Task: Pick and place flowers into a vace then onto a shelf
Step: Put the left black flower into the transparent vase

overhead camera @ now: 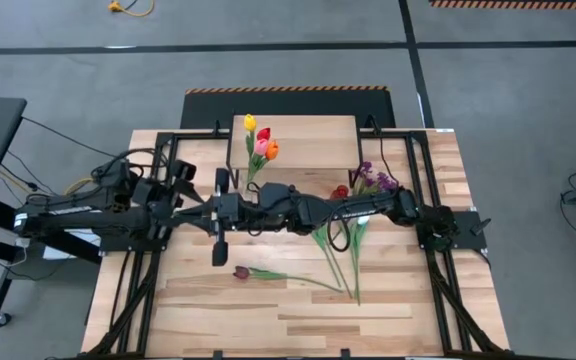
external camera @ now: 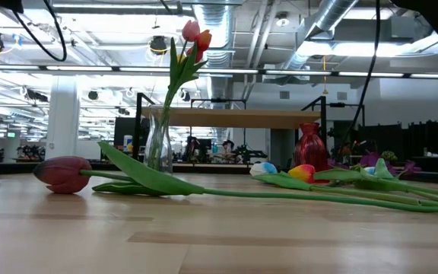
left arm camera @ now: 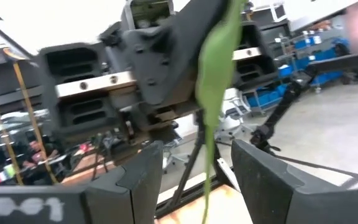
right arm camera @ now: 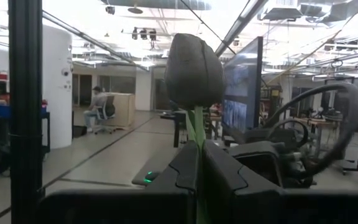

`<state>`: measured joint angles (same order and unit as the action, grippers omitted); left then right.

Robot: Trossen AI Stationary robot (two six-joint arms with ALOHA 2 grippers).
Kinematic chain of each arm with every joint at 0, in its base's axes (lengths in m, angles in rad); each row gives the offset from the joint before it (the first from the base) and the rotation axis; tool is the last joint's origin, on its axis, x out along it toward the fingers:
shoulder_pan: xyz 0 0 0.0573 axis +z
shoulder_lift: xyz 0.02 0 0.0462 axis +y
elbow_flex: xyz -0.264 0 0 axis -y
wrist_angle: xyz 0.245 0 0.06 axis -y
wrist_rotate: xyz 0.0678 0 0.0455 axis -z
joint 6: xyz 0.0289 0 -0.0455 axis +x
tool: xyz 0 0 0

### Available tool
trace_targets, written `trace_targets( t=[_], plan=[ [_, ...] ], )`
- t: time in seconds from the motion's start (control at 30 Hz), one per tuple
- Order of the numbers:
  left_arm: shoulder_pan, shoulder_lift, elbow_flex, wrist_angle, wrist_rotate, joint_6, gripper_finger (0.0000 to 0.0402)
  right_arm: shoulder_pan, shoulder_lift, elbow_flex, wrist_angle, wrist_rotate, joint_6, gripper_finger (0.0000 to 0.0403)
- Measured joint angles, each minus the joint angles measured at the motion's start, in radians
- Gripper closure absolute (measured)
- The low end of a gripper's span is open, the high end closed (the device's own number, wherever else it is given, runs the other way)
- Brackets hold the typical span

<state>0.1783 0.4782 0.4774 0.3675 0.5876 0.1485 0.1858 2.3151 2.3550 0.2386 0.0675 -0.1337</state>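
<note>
My right gripper reaches over the middle of the table and is shut on a dark-headed tulip. My left gripper faces it from the left, open. Its fingers stand on either side of that tulip's green stem and leaf, with a gap on each side. A clear glass vase stands on the table in front of the shelf and holds yellow, red, pink and orange tulips. A dark red tulip lies on the planks. My right gripper pinches the tulip's stem just below the head between its two fingers. The fingers come in level and lie across the stem. The flower stands upright, with its head above the fingers and the stem and leaf hanging below them.
More tulips lie right of centre with stems fanned toward the near edge. Purple sprigs lie by the right arm. A red ribbed object stands beyond them. The shelf on thin legs spans the far edge. Black frame rails run along both table sides.
</note>
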Motion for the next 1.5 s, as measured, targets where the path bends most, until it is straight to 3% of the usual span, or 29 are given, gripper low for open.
trace_targets(
  t=[0.37,0.77,1.37,1.5],
  plan=[
    [0.0,0.001,0.0,0.069,-0.024,-0.057,0.0218,0.002,0.0,0.0,-0.022,0.009,-0.024,0.0397],
    [0.0,0.105,0.0,0.139,0.029,-0.098,0.0218,-0.012,0.001,0.0,-0.028,0.016,-0.032,0.0397],
    [0.0,0.105,0.0,0.177,0.009,-0.104,0.0219,-0.011,0.001,0.0,-0.053,0.024,-0.05,0.0397],
    [0.0,0.105,0.0,0.177,0.002,-0.104,0.0234,-0.011,0.001,0.0,-0.054,0.024,-0.05,0.0397]
  ],
)
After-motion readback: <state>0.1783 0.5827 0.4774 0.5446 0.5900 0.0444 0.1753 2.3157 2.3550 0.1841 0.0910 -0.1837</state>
